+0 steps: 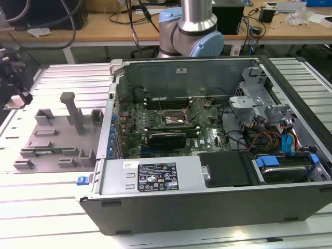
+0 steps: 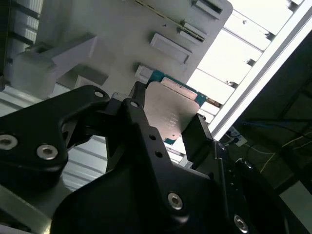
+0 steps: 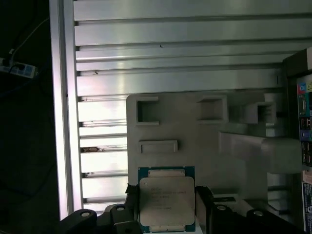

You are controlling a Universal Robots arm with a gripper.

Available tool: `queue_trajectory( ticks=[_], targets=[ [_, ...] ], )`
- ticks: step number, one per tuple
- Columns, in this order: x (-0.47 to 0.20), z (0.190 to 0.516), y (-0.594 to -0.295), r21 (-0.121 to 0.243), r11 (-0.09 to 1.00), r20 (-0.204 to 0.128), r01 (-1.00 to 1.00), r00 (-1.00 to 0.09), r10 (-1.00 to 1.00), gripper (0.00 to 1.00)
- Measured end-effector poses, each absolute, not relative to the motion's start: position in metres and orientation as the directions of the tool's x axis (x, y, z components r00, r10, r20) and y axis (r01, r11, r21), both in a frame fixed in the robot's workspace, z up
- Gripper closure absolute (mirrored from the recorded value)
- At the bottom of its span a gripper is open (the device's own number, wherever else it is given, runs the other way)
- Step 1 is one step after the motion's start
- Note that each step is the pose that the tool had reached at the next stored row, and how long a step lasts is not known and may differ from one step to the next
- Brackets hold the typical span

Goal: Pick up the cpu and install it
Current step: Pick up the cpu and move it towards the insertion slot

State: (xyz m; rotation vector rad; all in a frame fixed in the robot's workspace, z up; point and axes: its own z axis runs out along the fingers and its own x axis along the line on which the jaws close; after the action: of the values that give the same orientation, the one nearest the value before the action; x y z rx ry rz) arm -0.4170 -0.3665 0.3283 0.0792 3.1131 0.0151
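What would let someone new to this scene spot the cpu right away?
In the first wrist view, find the grey plastic tray lying on the slatted metal table. Near its edge, the black gripper pinches the cpu from both sides. It is a flat square with a silvery metal top and a green rim, unlike the tray's plain grey blocks.

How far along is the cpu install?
Done: pick, it seems; the cpu looks lifted off the grey tray. In hand: the gripper has its jaws shut on the cpu's edges, by the tray, outside the computer case. Left: seating it in the socket; not yet done.
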Motion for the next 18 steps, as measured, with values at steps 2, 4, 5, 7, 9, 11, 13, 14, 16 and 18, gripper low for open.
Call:
queue_trajectory(
  ticks=[2, 4, 5, 7, 9, 11, 13, 14, 16, 18],
  targets=[
    [-0.417, 0.335, -0.366, 0.010, 0.999, -0.027, 0.051, -0.998, 0.051, 0.45],
    [-0.417, 0.345, -0.366, 0.010, 0.999, -0.027, 0.051, -0.998, 0.051, 0.45],
    [-0.417, 0.348, -0.366, 0.010, 0.999, -0.027, 0.051, -0.998, 0.051, 0.45],
    [-0.417, 0.359, -0.366, 0.010, 0.999, -0.027, 0.051, -0.998, 0.051, 0.45],
    [-0.417, 0.366, -0.366, 0.010, 0.999, -0.027, 0.051, -0.998, 0.051, 0.45],
    [-0.417, 0.376, -0.365, 0.010, 0.999, -0.027, 0.051, -0.998, 0.051, 0.45],
    [-0.417, 0.385, -0.365, 0.010, 0.999, -0.027, 0.051, -0.998, 0.051, 0.45],
    [-0.417, 0.390, -0.364, 0.010, 0.999, -0.027, 0.051, -0.998, 0.051, 0.45],
    [-0.417, 0.398, -0.364, 0.010, 0.999, -0.027, 0.051, -0.998, 0.051, 0.45],
    [-0.417, 0.408, -0.364, 0.010, 0.999, -0.027, 0.051, -0.998, 0.051, 0.45]
  ],
)
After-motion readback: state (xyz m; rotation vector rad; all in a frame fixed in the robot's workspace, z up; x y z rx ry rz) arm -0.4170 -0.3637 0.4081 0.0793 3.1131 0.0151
